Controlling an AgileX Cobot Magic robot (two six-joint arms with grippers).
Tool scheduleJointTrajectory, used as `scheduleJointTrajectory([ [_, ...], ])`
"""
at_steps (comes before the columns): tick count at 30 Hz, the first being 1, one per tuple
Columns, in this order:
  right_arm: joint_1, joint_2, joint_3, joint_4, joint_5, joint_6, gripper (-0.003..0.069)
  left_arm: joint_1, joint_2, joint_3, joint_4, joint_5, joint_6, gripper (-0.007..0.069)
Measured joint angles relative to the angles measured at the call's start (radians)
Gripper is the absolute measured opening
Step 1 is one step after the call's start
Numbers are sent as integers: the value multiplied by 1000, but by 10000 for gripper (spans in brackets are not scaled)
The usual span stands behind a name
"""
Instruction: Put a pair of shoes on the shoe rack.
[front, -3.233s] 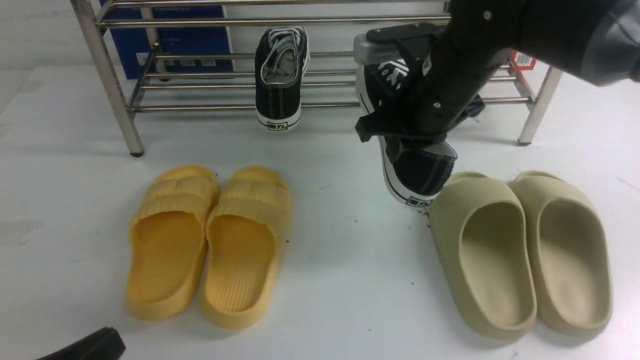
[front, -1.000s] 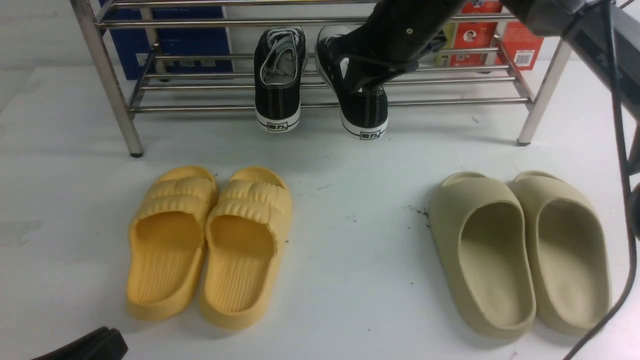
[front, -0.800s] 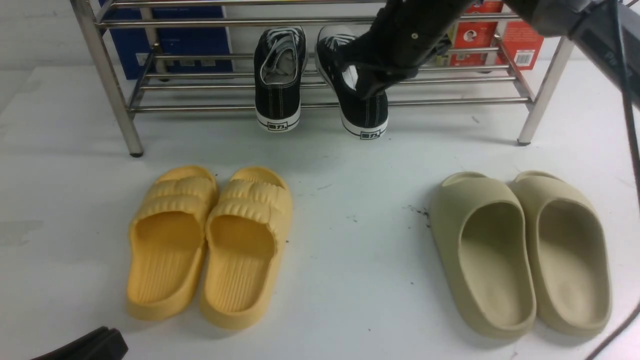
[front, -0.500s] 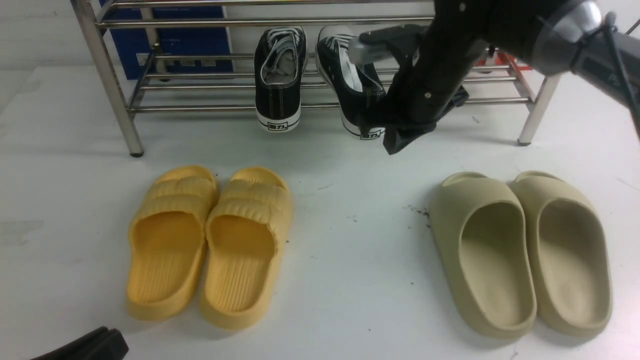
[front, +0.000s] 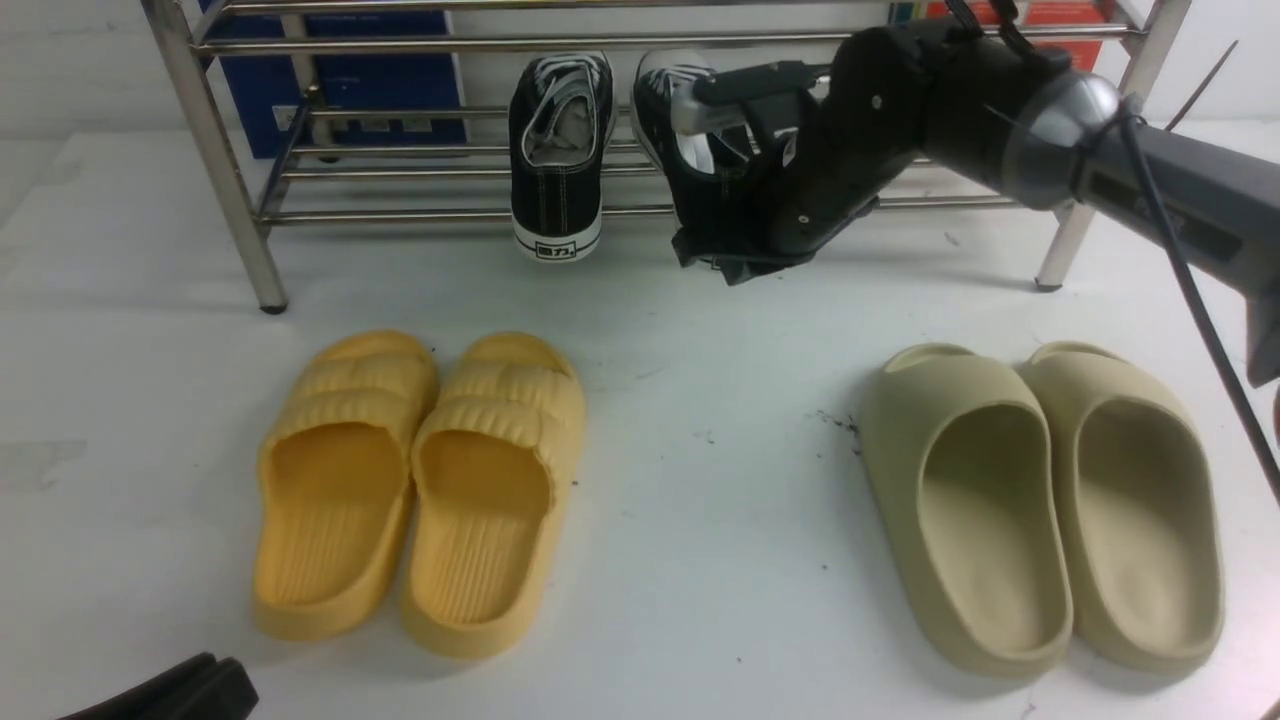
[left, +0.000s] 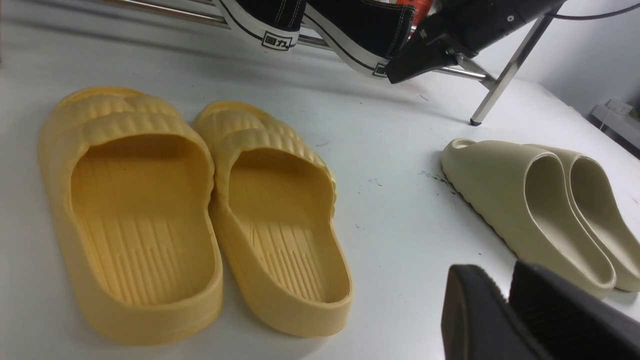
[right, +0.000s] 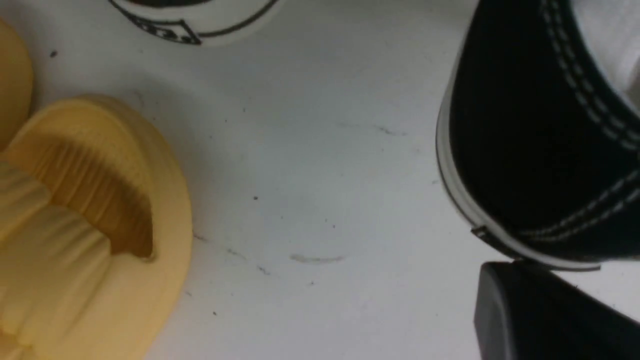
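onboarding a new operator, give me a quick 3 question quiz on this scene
1. True or false: both black sneakers rest on the shoe rack.
2. Which footwear lies nearest the right arm's side of the table? A) yellow slides B) beige slides C) black sneakers
3. Fill in: the right gripper sits at the ___ end of the right-hand sneaker.

Key
1. True: the left-hand sneaker and the right-hand one both lie on the bars, heels overhanging the front.
2. B: the beige slides; the yellow slides lie on the left.
3. heel
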Motion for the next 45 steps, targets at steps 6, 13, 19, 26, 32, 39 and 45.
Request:
scheduleJointTrajectory([
  [6,0,1,0,5,-57,-2,3,0,0,0,0,0,0,131],
  [13,0,-8,-1,50,10,-2,6,0,0,0,0,0,0,137],
  [19,0,-78,-1,79,192,-33,10,0,0,0,0,0,0,144],
  [26,5,-299,28,83,443,-70,13,0,0,0,0,0,0,152],
  [32,59,-575,281,53,453,-17,13,0,0,0,0,0,0,157],
  [39,110,-930,630,-25,453,73,13,0,0,0,1,0,0,165],
  [45,110,-1151,773,-45,449,81,15,0,0,0,1,0,0,169],
])
